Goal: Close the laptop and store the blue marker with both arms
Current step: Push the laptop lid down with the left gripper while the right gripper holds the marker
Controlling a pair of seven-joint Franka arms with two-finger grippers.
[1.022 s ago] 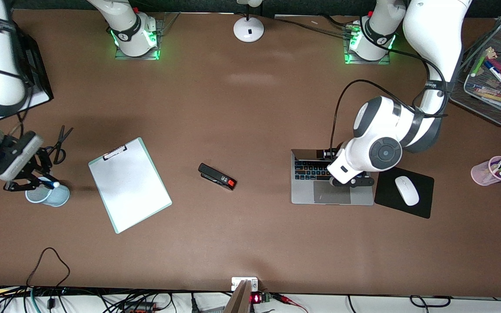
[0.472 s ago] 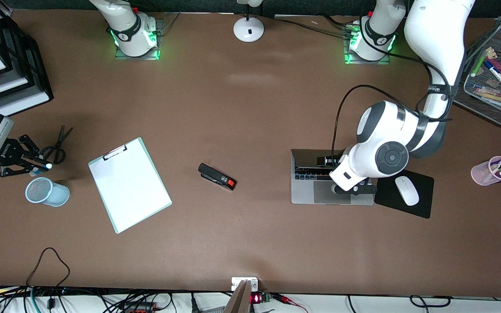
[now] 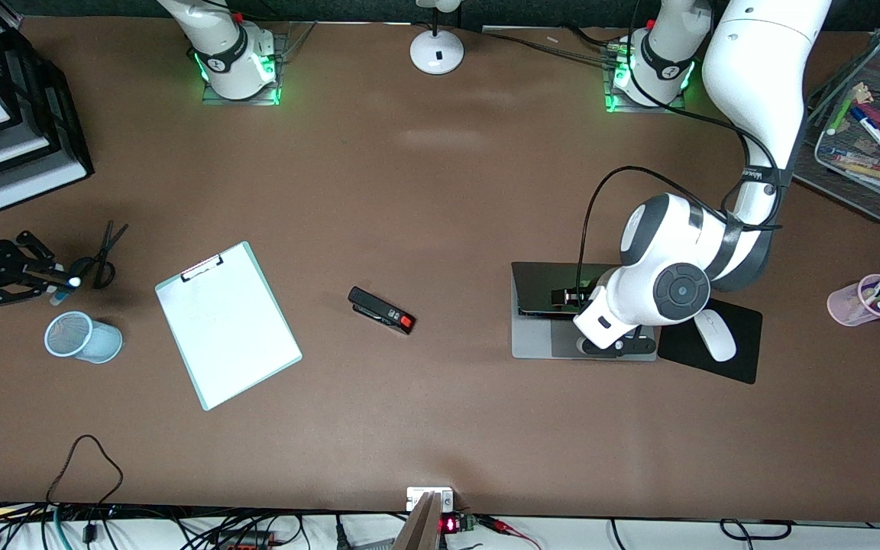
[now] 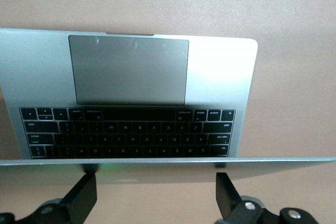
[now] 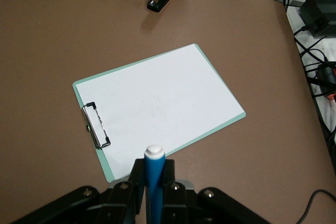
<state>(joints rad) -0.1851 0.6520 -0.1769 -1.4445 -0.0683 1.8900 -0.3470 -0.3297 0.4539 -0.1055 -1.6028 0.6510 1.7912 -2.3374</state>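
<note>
The silver laptop (image 3: pixel 539 340) lies toward the left arm's end of the table with its lid tilted low over the dark keyboard. My left gripper (image 3: pixel 617 345) is open above it. In the left wrist view the laptop's (image 4: pixel 220 77) lid edge runs across just ahead of the left gripper (image 4: pixel 155 195), whose fingers (image 4: pixel 84 195) rest against the lid's back. My right gripper (image 3: pixel 43 276) is shut on the blue marker (image 3: pixel 66 284), over the table beside the scissors (image 3: pixel 104 252). The right wrist view shows the marker (image 5: pixel 154 182) standing between the right gripper's (image 5: pixel 154 192) fingers, white tip outward.
A light-blue mesh cup (image 3: pixel 81 336) stands just nearer the camera than the right gripper. A clipboard (image 3: pixel 226 325) and a stapler (image 3: pixel 383 309) lie mid-table. A white mouse (image 3: pixel 715 336) sits on a black pad (image 3: pixel 742 359). There are also a pink pen cup (image 3: pixel 864 302), a wire tray (image 3: pixel 868 176) and paper trays (image 3: pixel 20 160).
My right gripper has carried the marker from over the mesh cup out toward the table's end, beside the scissors. The left gripper has pushed the laptop lid lower, covering most of the keyboard.
</note>
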